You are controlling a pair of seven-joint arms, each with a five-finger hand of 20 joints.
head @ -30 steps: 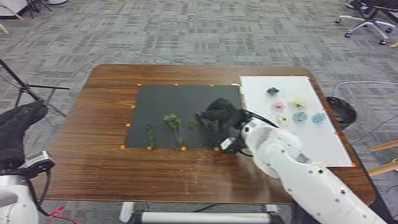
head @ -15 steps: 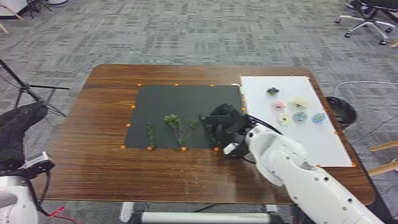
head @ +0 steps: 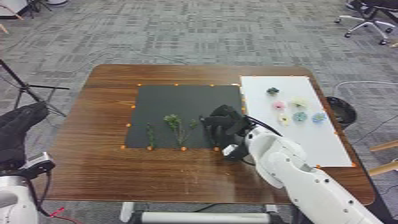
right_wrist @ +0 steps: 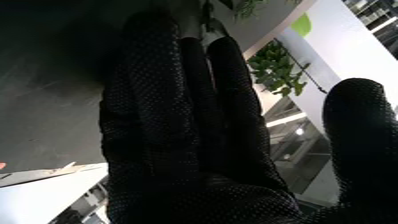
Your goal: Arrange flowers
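Observation:
In the head view my right hand (head: 224, 123) is low over the right part of the black mat (head: 169, 100), next to green stems (head: 180, 129) lying there. A thinner green sprig (head: 151, 136) lies left of them. Seen from the right wrist, the hand (right_wrist: 187, 120) has straight fingers with the thumb apart, and leafy greenery (right_wrist: 277, 70) shows beyond the fingers. Whether it touches a stem is hidden. My left hand (head: 19, 131) is at the table's left side, fingers relaxed. Pink (head: 279, 106), cream (head: 298, 102) and blue (head: 319, 117) flowers lie on the white board (head: 315, 150).
A dark green rosette (head: 273, 91) and a yellowish flower (head: 285, 119) are on the white board too. Orange marks line the mat's edges. A black bin (head: 341, 111) stands beyond the table's right edge, and a tripod (head: 27, 86) stands to the left.
My right hand has shifted slightly right and toward the table's near edge, then stayed nearly still, while its forearm swung a little. The left hand and the flowers have not moved.

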